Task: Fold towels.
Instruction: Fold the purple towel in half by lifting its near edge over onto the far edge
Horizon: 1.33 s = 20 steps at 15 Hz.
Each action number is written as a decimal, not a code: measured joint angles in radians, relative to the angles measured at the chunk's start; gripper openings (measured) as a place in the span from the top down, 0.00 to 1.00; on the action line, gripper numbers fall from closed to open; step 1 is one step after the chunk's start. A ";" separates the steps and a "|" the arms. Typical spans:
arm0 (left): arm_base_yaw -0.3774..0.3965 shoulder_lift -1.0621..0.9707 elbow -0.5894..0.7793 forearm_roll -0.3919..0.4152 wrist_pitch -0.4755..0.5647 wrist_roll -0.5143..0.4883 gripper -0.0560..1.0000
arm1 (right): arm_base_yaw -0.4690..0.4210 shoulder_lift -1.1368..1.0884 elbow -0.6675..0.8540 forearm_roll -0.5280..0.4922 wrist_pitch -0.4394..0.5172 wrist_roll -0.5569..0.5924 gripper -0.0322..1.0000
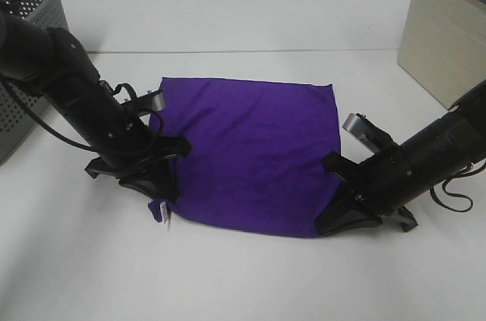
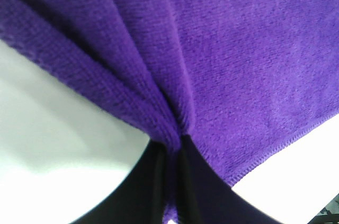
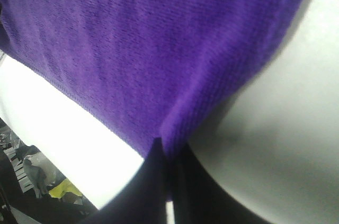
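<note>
Towel (image 1: 254,158) first: a deep purple, thin, soft, roughly square cloth, spread flat in the middle of the white table (image 1: 243,283). We find no clear long axis. Its sides run nearly parallel to the table's edges, skewed only slightly. A small white label (image 1: 165,217) hangs at the corner nearest the table's front-left corner.

We see the left end effector (image 1: 161,190) low on the towel's left edge, just behind the label corner. Its fingers are closed on the cloth. The right end effector (image 1: 334,215) sits at the towel's front-right corner, likewise clamped on the fabric.

The left wrist view adds what the high view cannot show: pleats of towel (image 2: 238,49) gather into the left end effector (image 2: 172,155), squeezed between dark fingers (image 2: 151,192). In the right wrist view the towel (image 3: 132,38) lies smoother, and only its hem is nipped in the right end effector (image 3: 169,152).

Only the high view shows a grey perforated plastic basket (image 1: 23,48) at the table's left edge and a beige box (image 1: 444,40) at the far-right corner, both well apart from the towel.
</note>
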 joint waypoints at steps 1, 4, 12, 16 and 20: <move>0.000 0.000 0.000 0.000 0.001 0.000 0.93 | 0.000 0.000 0.000 -0.001 0.000 0.000 0.96; 0.000 0.001 0.001 -0.001 0.027 0.014 0.93 | 0.000 -0.001 0.000 -0.002 0.004 0.000 0.96; -0.009 -0.103 -0.012 0.064 0.038 0.026 0.93 | 0.000 -0.192 -0.024 -0.057 -0.093 0.026 0.96; -0.009 -0.143 -0.133 0.087 0.004 0.007 0.93 | -0.001 -0.212 -0.219 -0.117 -0.037 0.093 0.96; -0.009 -0.131 -0.241 0.114 -0.116 -0.008 0.93 | -0.001 -0.127 -0.517 -0.300 -0.014 0.246 0.96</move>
